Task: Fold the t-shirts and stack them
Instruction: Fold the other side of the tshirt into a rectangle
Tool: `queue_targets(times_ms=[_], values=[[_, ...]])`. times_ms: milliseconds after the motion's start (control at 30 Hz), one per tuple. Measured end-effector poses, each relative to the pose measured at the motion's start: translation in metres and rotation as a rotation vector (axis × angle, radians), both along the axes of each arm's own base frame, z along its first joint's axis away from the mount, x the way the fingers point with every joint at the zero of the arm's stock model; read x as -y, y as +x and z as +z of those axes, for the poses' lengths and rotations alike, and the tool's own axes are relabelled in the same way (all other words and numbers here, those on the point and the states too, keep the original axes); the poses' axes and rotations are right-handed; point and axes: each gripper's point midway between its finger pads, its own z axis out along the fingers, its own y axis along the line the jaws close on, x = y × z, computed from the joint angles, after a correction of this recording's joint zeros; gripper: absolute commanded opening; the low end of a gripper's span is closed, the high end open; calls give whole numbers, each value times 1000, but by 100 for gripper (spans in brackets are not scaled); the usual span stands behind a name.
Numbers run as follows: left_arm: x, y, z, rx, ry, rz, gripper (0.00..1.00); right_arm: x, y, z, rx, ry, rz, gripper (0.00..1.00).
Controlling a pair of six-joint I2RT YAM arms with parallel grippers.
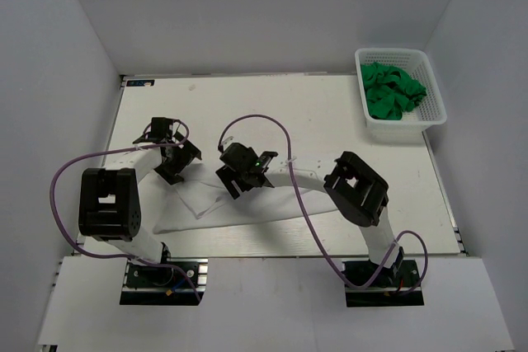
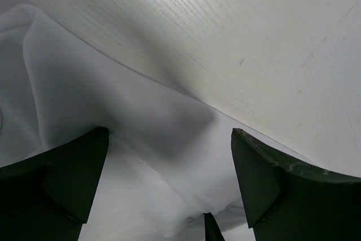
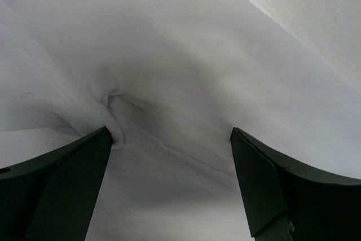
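Note:
A plain white t-shirt [image 1: 239, 208] lies rumpled on the table's near half, partly hidden under both arms. My left gripper [image 1: 172, 158] hangs low over the shirt's left end. In the left wrist view its jaws [image 2: 169, 156] stand wide open astride a fold of white cloth [image 2: 113, 100], close to the cloth's edge. My right gripper [image 1: 244, 172] is over the shirt's middle, and it [image 3: 169, 156] is open too, with wrinkled white cloth [image 3: 186, 55] between the fingers. Bright green t-shirts [image 1: 393, 91] are bunched in a basket at the far right.
The white lattice basket [image 1: 436, 113] stands at the table's back right corner. Bare white tabletop [image 1: 313, 113] spreads behind the shirt. White walls close in on the left, back and right. Purple cables loop over both arms.

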Motion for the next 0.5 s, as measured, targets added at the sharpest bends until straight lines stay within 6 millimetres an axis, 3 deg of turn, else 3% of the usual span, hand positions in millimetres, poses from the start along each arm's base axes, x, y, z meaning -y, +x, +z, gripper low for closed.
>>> queue_targets(times_ms=[333,433,500], values=[[-3,-3,2,-9,24,-32,100,-3,-1,5,3,18,22,90],[-2,2,13,10,32,-55,100,-7,-2,26,7,65,41,90],[-2,10,30,45,35,-62,100,-10,0,54,28,125,41,90]])
